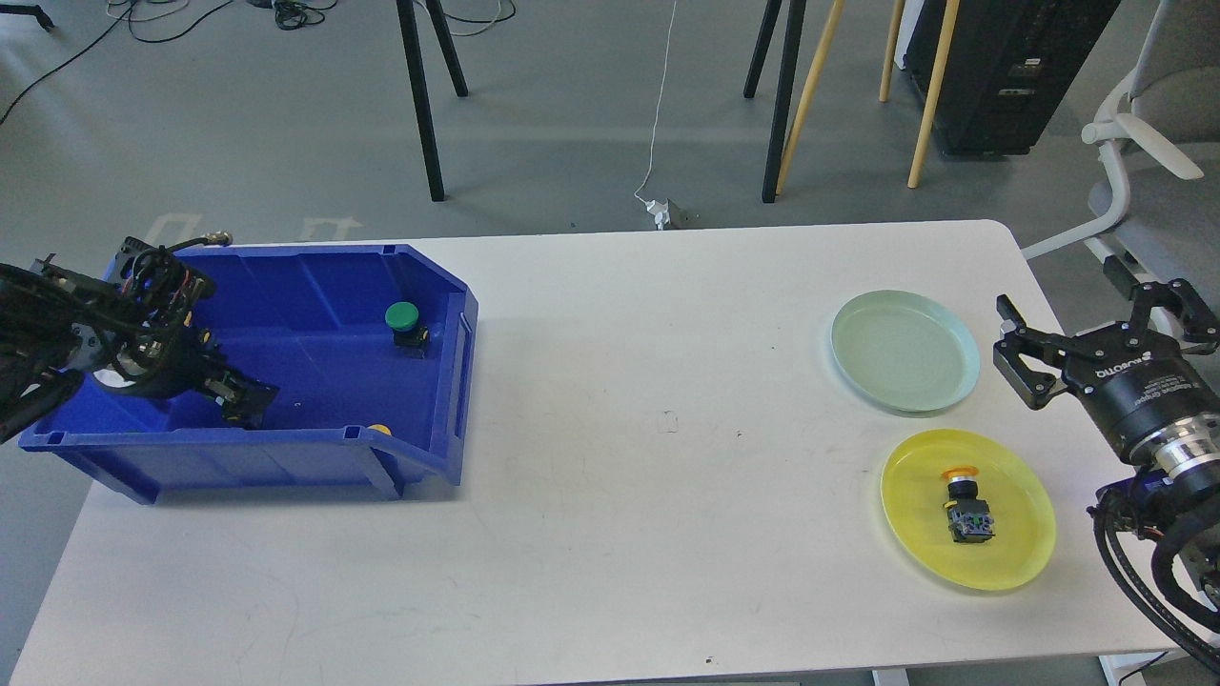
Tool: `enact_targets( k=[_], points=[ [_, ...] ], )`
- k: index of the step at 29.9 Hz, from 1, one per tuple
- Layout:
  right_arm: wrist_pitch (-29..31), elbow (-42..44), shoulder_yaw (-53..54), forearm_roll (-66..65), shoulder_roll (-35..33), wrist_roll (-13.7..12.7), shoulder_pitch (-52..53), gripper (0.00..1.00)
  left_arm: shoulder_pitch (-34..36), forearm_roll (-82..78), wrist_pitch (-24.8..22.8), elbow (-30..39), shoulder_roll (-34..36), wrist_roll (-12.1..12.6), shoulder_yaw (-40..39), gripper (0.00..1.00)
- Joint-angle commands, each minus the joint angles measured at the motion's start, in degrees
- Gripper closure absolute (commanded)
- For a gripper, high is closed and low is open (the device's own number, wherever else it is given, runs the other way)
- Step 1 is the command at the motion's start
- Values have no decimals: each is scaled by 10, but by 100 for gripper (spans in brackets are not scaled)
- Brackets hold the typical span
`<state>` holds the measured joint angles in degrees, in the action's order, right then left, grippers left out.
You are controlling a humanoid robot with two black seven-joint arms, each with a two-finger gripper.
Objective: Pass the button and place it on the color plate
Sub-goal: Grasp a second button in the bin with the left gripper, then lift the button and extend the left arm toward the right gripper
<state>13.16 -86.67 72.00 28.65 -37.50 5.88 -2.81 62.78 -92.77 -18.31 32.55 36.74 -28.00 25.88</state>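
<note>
A blue bin (448, 286) stands on the left of the white table. A green-capped button (402, 319) stands in it at the right. A yellow button (379, 430) peeks over the bin's front wall. My left gripper (243, 402) is low in the bin's front left part, dark, over the spot where a second green button stood; that button is hidden. An orange-capped button (965, 500) lies on the yellow plate (1020, 534). The pale green plate (905, 351) is empty. My right gripper (1063, 291) is open and empty, right of the green plate.
The table's right edge (1077, 324) runs under my right gripper. A grey office chair (1163, 191) stands beyond it. Stand legs (419, 105) and wooden poles (810, 86) are on the floor behind the table.
</note>
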Motion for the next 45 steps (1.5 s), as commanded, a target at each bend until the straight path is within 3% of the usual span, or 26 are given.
enact_targets(
  k=[1,6,13,18,22,28,32,35,39,43,45],
  points=[
    [3,-6,1,0,0,1,-4,3,-1,-2,1,-8,-1,0,0,28],
    [3,-7,-1,0,0,1,-6,3,-4,-7,2,-9,0,0,0,34],
    [4,-8,-1,0,0,2,-8,3,-9,-17,2,-9,2,0,0,35],
    [4,-7,-1,0,0,2,-8,3,-11,-17,9,-8,3,0,0,42],
    [4,-7,-1,0,0,2,-8,3,-13,-18,11,-6,3,0,1,65],
    [4,-7,-1,0,0,2,-11,3,-12,-32,11,-3,3,0,0,88],
    [4,-8,1,0,-1,2,-12,3,-3,-32,10,7,5,0,-4,92],
    [4,-7,3,-6,-2,2,-11,3,30,-29,4,43,21,0,-12,92],
    [3,-7,7,-82,-12,2,-4,3,99,-13,-29,144,71,0,-57,92],
    [3,-7,7,-199,-28,4,6,3,101,77,-96,222,81,0,-185,92],
    [3,-7,7,-269,-35,5,8,3,87,135,-97,245,61,0,-244,92]
  ],
)
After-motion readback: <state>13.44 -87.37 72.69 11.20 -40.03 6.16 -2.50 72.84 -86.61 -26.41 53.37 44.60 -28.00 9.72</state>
